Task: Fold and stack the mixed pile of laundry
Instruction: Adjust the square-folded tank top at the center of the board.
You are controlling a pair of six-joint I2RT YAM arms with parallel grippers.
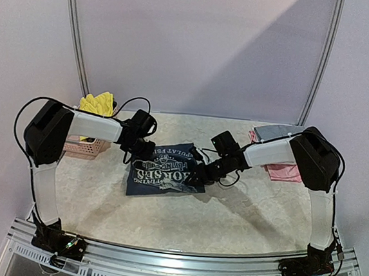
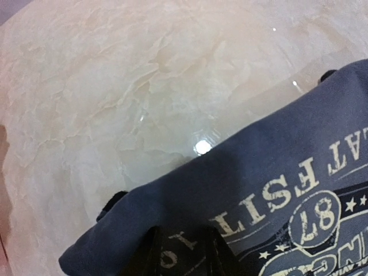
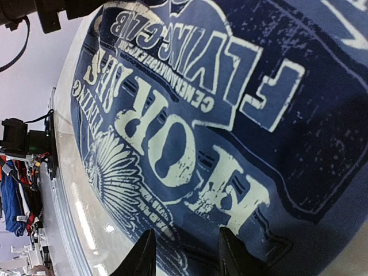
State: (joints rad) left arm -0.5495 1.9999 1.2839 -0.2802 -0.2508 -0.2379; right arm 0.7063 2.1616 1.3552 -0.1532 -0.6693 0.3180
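Note:
The navy blue top with white lettering lies spread flat in the middle of the table, print facing up. My left gripper is down at its far left edge. In the left wrist view its jaws stand apart, tips resting on the navy cloth just inside the hem. My right gripper is at the top's right edge. Its jaws also stand apart over the printed cloth, with a small wrinkle between them. A bright yellow garment sits in the basket, and grey and pink pieces lie at the back right.
A pink lattice basket stands at the back left under my left arm. The marble table ends in a metal rail at the near edge. A pale wall with straight metal posts rises behind the table.

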